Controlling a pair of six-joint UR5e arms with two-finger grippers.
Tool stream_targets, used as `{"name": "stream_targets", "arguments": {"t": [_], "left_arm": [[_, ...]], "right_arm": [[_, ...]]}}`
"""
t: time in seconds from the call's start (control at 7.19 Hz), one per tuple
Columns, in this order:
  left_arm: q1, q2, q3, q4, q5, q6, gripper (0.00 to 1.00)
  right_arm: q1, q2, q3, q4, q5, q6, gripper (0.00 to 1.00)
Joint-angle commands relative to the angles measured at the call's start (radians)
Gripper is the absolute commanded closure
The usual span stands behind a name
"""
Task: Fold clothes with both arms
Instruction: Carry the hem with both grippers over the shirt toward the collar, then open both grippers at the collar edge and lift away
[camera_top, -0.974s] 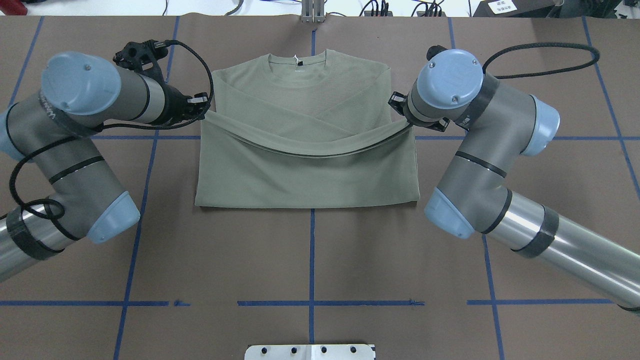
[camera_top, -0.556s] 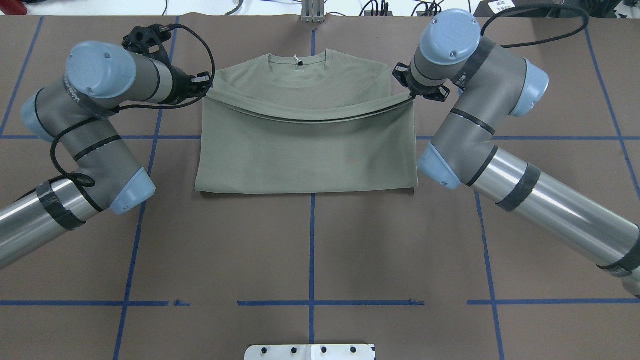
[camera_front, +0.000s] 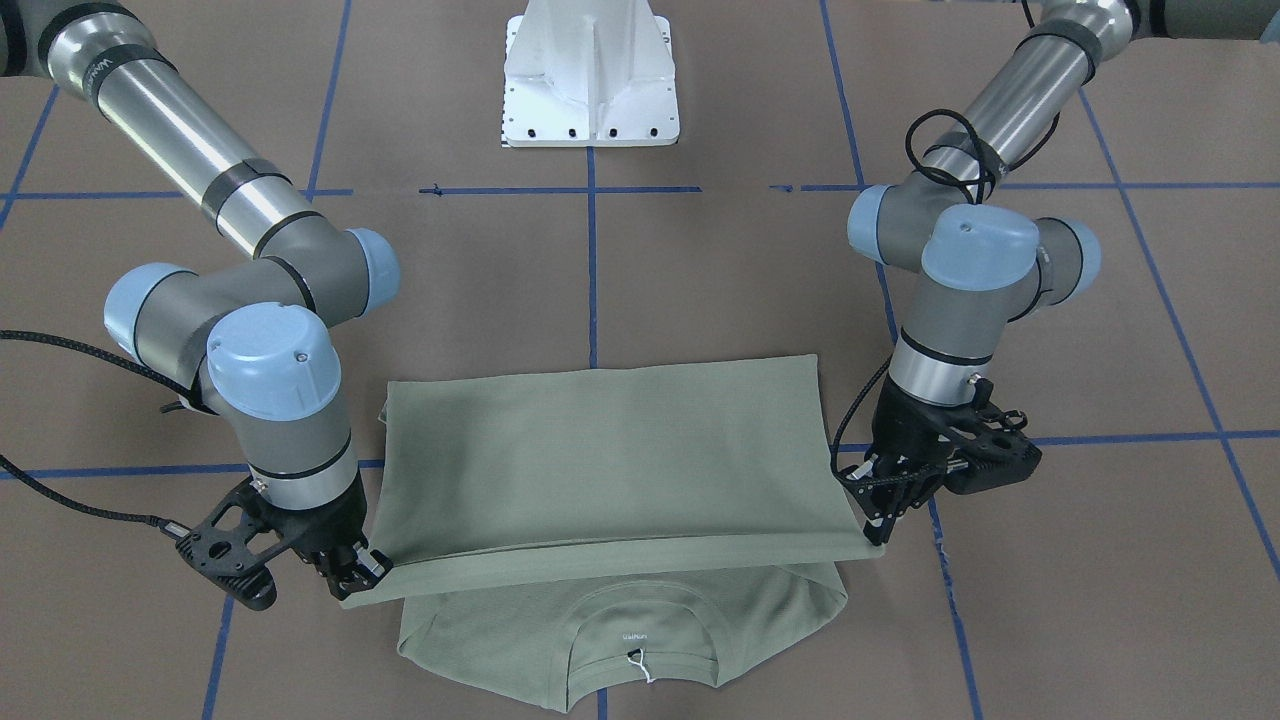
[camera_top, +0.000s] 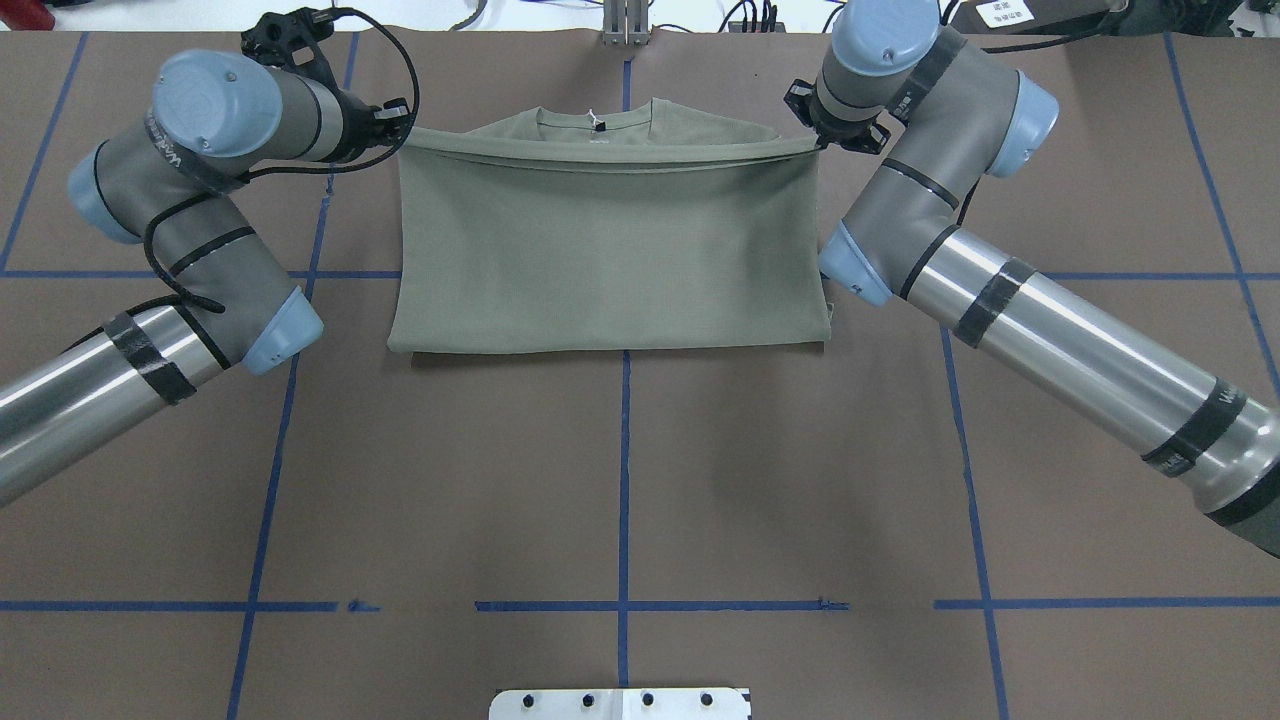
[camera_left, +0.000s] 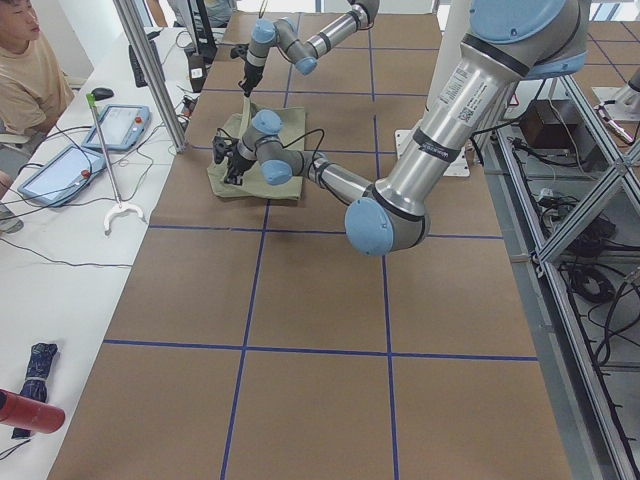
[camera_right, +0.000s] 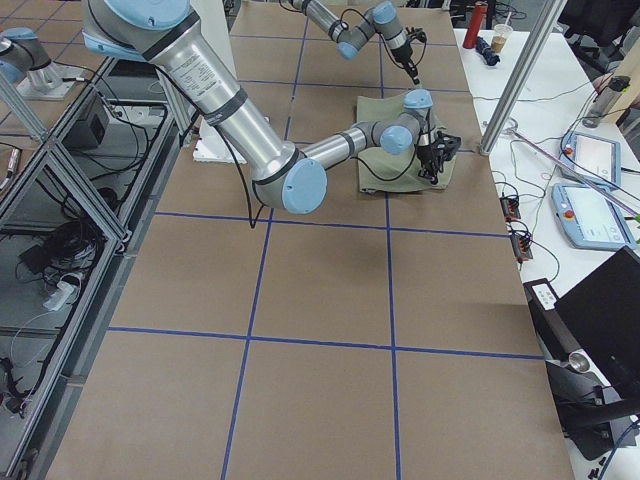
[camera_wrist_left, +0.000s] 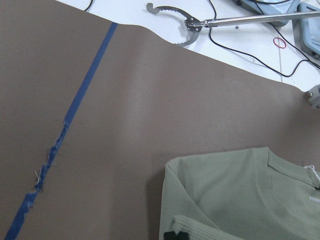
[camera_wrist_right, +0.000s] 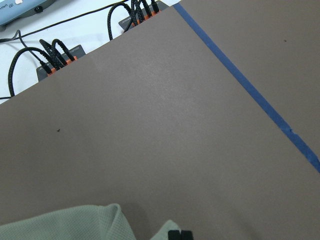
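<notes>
The brown worktop (camera_top: 450, 480) carries a grid of blue tape lines (camera_top: 622, 500), with a white pedestal base (camera_front: 590, 75) at the robot's edge. On the white side bench (camera_left: 40, 300) lie a reach-grabber tool (camera_left: 108, 165) and two tablet-like pendants (camera_left: 122, 125), near a seated person (camera_left: 20, 70).

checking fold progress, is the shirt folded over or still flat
Folded over, unreleased: left gripper and right gripper hold the shirt by its hem just short of the collar.
</notes>
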Motion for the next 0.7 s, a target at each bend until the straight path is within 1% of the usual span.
{"name": "stream_targets", "arguments": {"t": [0.0, 0.14, 0.28, 0.42, 0.56], "left_arm": [[-0.005, -0.014, 0.052, -0.039, 0.014, 0.012, 1.00], [-0.003, -0.032, 0.073, -0.039, 0.023, 0.012, 1.00], [-0.003, -0.058, 0.117, -0.043, 0.030, 0.013, 1.00], [-0.003, -0.064, 0.159, -0.089, 0.049, 0.013, 1.00], [-0.003, -0.072, 0.171, -0.098, 0.051, 0.012, 1.00]], "right_arm": [[0.003, 0.035, -0.071, 0.013, -0.010, 0.000, 1.00], [0.003, 0.040, -0.072, 0.013, -0.014, 0.000, 1.00], [0.003, 0.047, -0.083, 0.013, -0.016, -0.002, 1.00], [0.003, 0.069, -0.110, 0.014, -0.024, 0.000, 1.00], [0.003, 0.078, -0.126, 0.014, -0.028, 0.000, 1.00]]}}
